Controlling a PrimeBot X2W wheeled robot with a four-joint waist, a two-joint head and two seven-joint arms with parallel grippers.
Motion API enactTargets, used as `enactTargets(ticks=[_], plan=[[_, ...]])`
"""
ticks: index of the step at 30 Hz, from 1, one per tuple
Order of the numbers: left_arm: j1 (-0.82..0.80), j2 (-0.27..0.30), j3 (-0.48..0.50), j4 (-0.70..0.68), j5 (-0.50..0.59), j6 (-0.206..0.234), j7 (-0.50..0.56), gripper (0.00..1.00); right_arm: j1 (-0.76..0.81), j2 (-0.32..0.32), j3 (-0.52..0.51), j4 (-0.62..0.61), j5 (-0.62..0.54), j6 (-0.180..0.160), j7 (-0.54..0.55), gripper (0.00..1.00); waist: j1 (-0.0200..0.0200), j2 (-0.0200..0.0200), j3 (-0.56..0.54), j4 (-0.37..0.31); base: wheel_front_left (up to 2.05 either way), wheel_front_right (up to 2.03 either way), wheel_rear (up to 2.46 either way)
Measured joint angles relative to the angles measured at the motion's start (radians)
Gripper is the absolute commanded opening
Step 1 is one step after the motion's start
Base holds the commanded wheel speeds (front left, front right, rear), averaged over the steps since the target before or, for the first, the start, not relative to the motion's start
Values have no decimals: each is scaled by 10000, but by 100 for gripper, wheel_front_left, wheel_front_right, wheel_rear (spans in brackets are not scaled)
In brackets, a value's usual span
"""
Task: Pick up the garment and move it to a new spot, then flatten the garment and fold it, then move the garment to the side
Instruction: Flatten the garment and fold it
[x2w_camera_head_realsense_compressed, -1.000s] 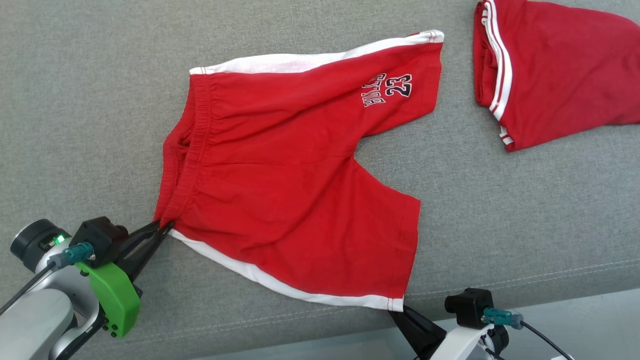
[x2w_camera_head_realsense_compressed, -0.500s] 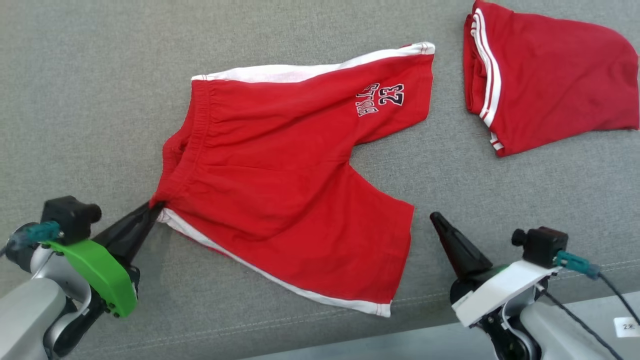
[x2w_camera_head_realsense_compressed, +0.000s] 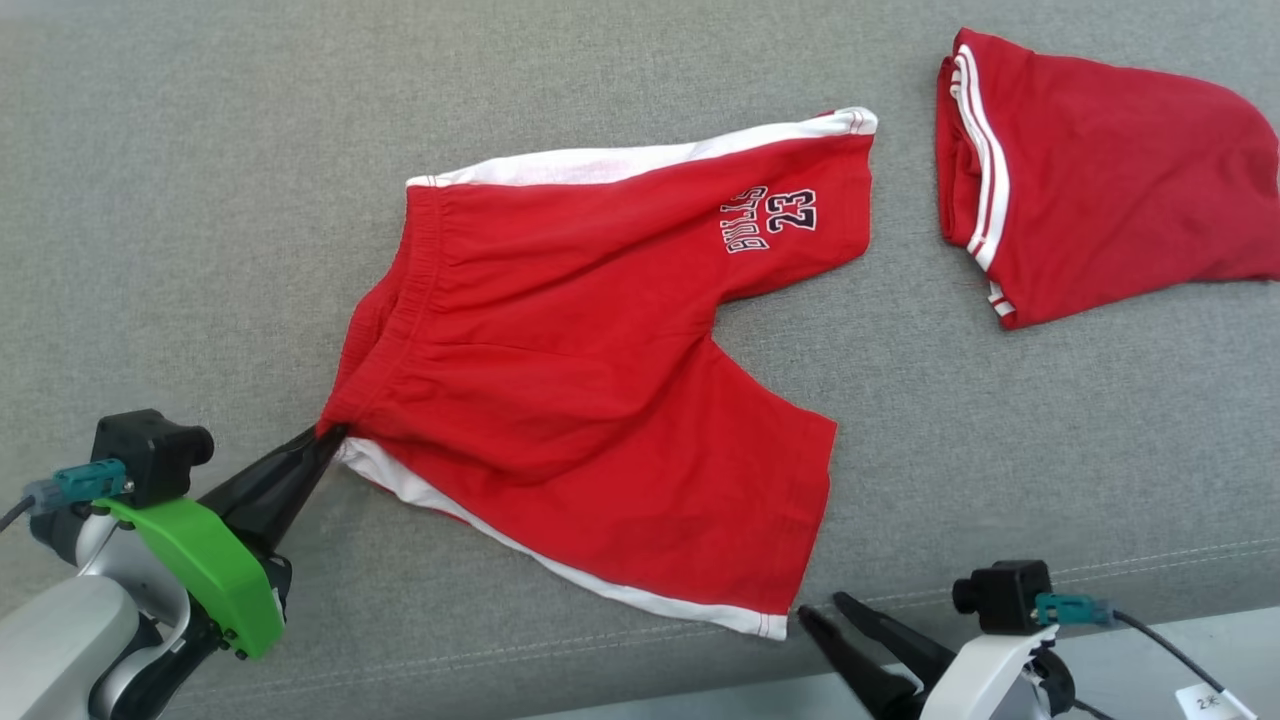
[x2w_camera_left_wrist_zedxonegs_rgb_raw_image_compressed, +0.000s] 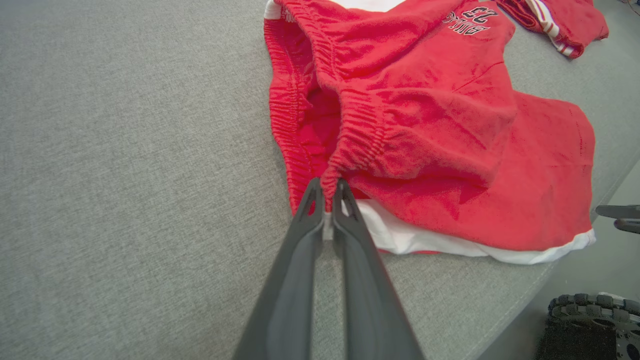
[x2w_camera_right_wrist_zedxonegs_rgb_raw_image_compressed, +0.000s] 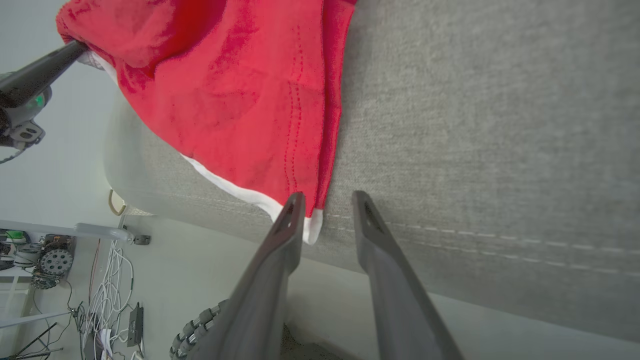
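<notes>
The red shorts (x2w_camera_head_realsense_compressed: 590, 370) lie spread on the cushion in front of me, waistband (x2w_camera_head_realsense_compressed: 385, 330) toward my left and the two legs toward my right, with the "23" print on the far leg. I judge them to be light, limp jersey: they will sag and drape from whatever point I lift, and nothing about them is fragile or slick. The elastic waistband bunches and gives the firmest bite. The stitched hems are the next best places to take hold.

My left gripper (x2w_camera_left_wrist_zedxonegs_rgb_raw_image_compressed: 327, 192) is pinched tight on the near end of the waistband, where the white side stripe begins. In the left wrist view the fabric gathers into a ridge between the tips.

My right gripper (x2w_camera_right_wrist_zedxonegs_rgb_raw_image_compressed: 327, 200) sits at the white hem corner (x2w_camera_head_realsense_compressed: 770, 625) of the near leg. Its fingers stand apart, one on each side of that corner, and are not closed on it.

A second red garment (x2w_camera_head_realsense_compressed: 1110, 180) with white stripes lies folded, well apart at the far right.

The surface is grey woven upholstery (x2w_camera_head_realsense_compressed: 150, 200). It looks grippy enough to drag at cloth, and a stitched seam (x2w_camera_head_realsense_compressed: 1100, 570) runs near its front edge. Beyond that edge are a pale floor, loose cables (x2w_camera_right_wrist_zedxonegs_rgb_raw_image_compressed: 105, 300) and a knobbly tyre (x2w_camera_left_wrist_zedxonegs_rgb_raw_image_compressed: 590, 310).
</notes>
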Motion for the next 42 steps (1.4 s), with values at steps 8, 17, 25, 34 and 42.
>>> enactTargets(ticks=[8,17,25,34,42], plan=[[-17,284,12,-46,0,0,-2,0,114,245,405,205,-182,0,240,100,0,-1,176,88,0,0,0],[-73,324,-38,-136,0,0,-2,0,-153,575,485,499,-217,2,401,76,0,-1,281,120,0,0,0],[-186,326,-96,-176,0,0,-4,0,-338,807,531,796,-217,2,412,45,0,-1,367,197,0,0,0],[-225,328,-130,-77,-128,0,-48,0,-580,1068,334,844,176,15,282,0,0,-1,360,233,0,0,0],[66,460,320,-27,-1618,0,-79,0,-572,727,-476,-949,1572,15,119,0,0,-1,-8,125,0,0,0]])
